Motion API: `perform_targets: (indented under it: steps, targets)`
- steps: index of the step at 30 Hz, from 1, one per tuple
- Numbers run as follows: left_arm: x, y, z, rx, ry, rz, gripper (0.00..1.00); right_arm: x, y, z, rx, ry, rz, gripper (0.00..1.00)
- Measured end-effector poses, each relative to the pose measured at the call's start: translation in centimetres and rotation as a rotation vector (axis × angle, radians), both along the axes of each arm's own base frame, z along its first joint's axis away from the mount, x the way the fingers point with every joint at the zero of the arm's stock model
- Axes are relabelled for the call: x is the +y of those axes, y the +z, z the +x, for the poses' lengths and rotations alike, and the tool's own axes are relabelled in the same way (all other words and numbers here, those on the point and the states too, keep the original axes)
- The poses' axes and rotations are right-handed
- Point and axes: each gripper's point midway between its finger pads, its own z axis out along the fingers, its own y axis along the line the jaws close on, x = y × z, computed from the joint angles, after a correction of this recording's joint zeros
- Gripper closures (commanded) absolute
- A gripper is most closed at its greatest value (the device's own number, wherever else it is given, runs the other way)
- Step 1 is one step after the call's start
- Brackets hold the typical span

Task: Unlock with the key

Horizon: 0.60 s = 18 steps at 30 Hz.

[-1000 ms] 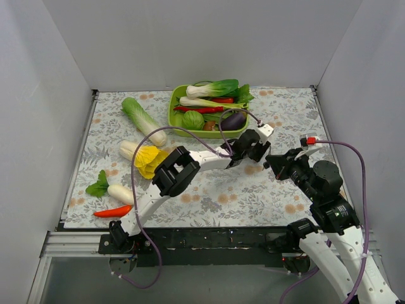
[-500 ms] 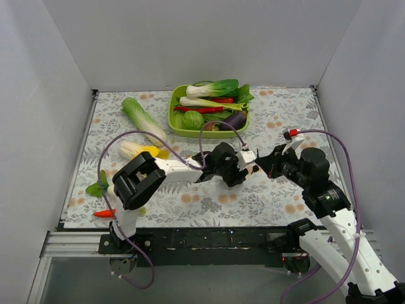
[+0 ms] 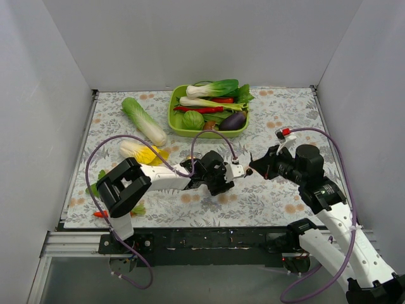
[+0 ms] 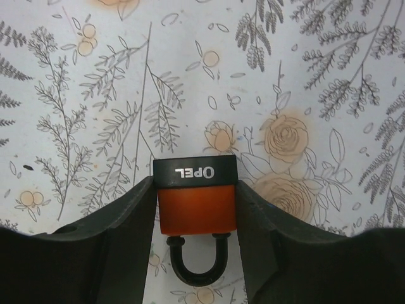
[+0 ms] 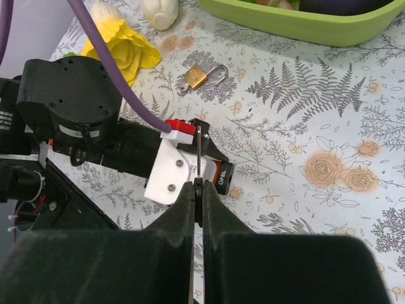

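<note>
Orange padlock (image 4: 197,204) in low left gripper (image 4: 196,190); right gripper (image 5: 198,190) with key (image 5: 199,152) just beside.

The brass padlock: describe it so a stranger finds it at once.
Find the green tray. On the flowered mat near it lies the brass padlock. It is golden with a silver shackle; the orange padlock is in the left hand.

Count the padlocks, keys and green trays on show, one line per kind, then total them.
Padlocks: 2 (orange-and-black padlock, brass padlock)
Key: 1
Green tray: 1
Total: 4
</note>
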Motion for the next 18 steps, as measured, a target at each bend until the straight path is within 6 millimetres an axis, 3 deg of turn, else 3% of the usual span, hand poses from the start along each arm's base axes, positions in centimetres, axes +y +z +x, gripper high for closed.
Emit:
perform_targets:
  steps: [2, 3, 9, 10, 14, 18]
  targets:
    - [-0.5, -0.1, 0.8, -0.020, 0.018, -0.001, 0.72, 0.0, 0.1, -0.1, -0.004, -0.002, 0.006, 0.99]
    - [-0.7, 0.0, 1.1, -0.026, 0.023, -0.003, 0.55, 0.0, 0.2, -0.1, -0.005, -0.003, 0.010, 0.99]
    - [-0.9, 0.3, 2.9, -0.066, 0.120, -0.011, 0.21, -0.3, -0.3, -0.6, -0.006, -0.008, 0.013, 0.99]
    - [-0.8, 0.5, 3.1, -0.071, 0.134, -0.012, 0.09, -0.3, -0.4, -0.7, -0.002, -0.009, 0.011, 0.99]
    - [-0.2, 1.6, 3.4, -0.071, 0.213, -0.034, 0.08, -0.4, -0.4, -0.6, -0.003, -0.013, 0.010, 0.99]
    - [-0.3, 5.2, 3.3, -0.040, 0.300, -0.127, 0.07, -0.4, -0.5, -0.6, -0.003, -0.016, 0.009, 0.99]
